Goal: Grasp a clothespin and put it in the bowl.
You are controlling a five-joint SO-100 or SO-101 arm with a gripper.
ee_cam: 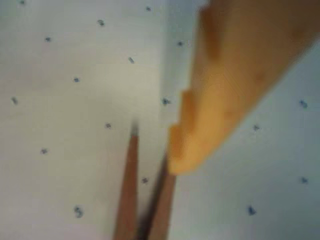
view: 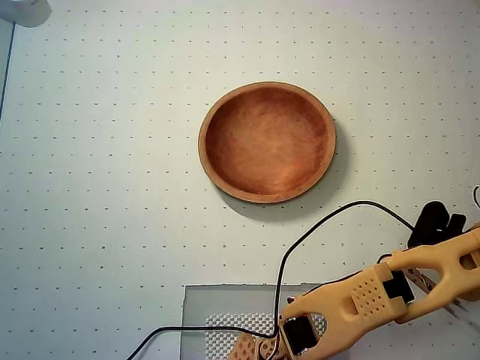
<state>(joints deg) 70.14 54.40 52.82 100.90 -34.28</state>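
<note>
While the bowl (view: 267, 142) sits empty just above the middle of the overhead view, the orange arm (view: 375, 296) reaches from the bottom edge toward 4 o'clock, well apart from the bowl. Its gripper (view: 442, 289) lies at the right edge, low over the white dotted mat (view: 97, 187). A black cable (view: 315, 232) loops from the arm's base up toward its far end. A grey plate (view: 225, 300) lies under the base at 6 o'clock.

Seen from the wrist view, the clothespin (ee_cam: 131, 192) shows as two slim tan prongs rising from the bottom edge at 6 o'clock. One blurred orange finger (ee_cam: 220, 110) comes down from 1 o'clock, and its tip touches the right-hand prong. The other finger is out of sight, so whether the pin is clamped cannot be told.
</note>
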